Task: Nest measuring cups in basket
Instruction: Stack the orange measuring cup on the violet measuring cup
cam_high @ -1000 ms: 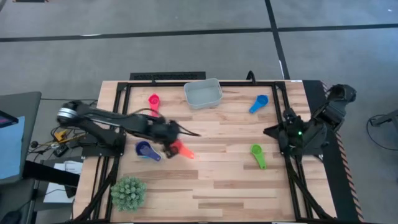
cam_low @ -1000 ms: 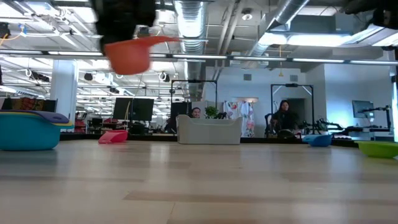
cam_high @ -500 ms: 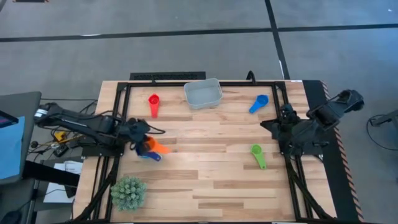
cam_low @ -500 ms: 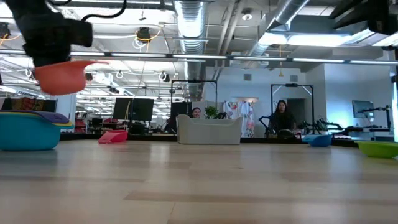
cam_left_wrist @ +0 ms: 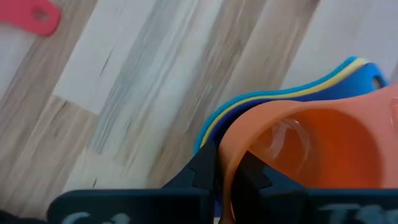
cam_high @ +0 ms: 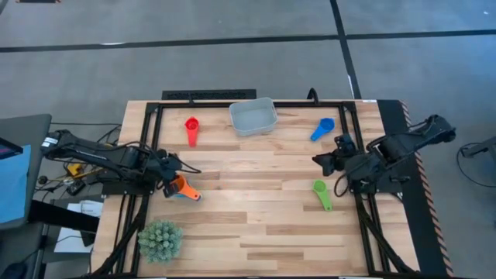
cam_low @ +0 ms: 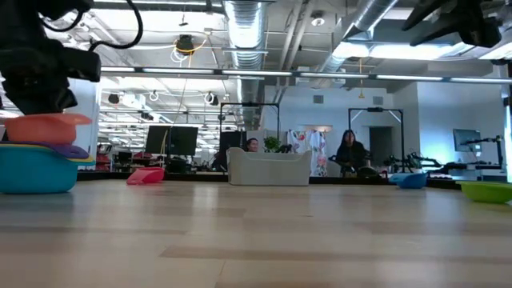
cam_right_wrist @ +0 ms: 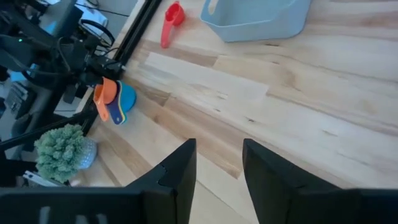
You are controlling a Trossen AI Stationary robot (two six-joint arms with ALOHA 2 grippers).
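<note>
My left gripper [cam_high: 172, 184] is at the table's left side, shut on the orange measuring cup [cam_left_wrist: 311, 143]. That cup sits on a stack of nested cups [cam_low: 36, 170], with blue [cam_left_wrist: 357, 78], yellow and dark rims showing. My right gripper [cam_right_wrist: 217, 168] hangs open above the table's right half, touching nothing. The red cup [cam_high: 191, 129], blue cup [cam_high: 322, 129] and green cup [cam_high: 320, 194] lie apart on the wood. The pale grey-blue basket [cam_high: 253, 116] stands at the far edge with no cup showing in it. My left gripper pinches the orange cup's bowl wall at the rim [cam_left_wrist: 225, 155], with one finger [cam_left_wrist: 204, 165] outside and the other inside the bowl. The fingers come from the table's left side, slanting down. The cup sits level, bowl up, on the stack [cam_high: 184, 192].
A spiky green ball plant [cam_high: 160, 239] stands at the near left corner, just nearer than the stack. A black frame rail [cam_high: 147, 155] runs along the table's left, far and right sides. Bare wood lies across the middle and near half.
My left gripper carried the orange cup from the table's mid-left toward the left edge and lowered it from well above the table onto the stack of cups. My right gripper reached a little toward the table's middle.
</note>
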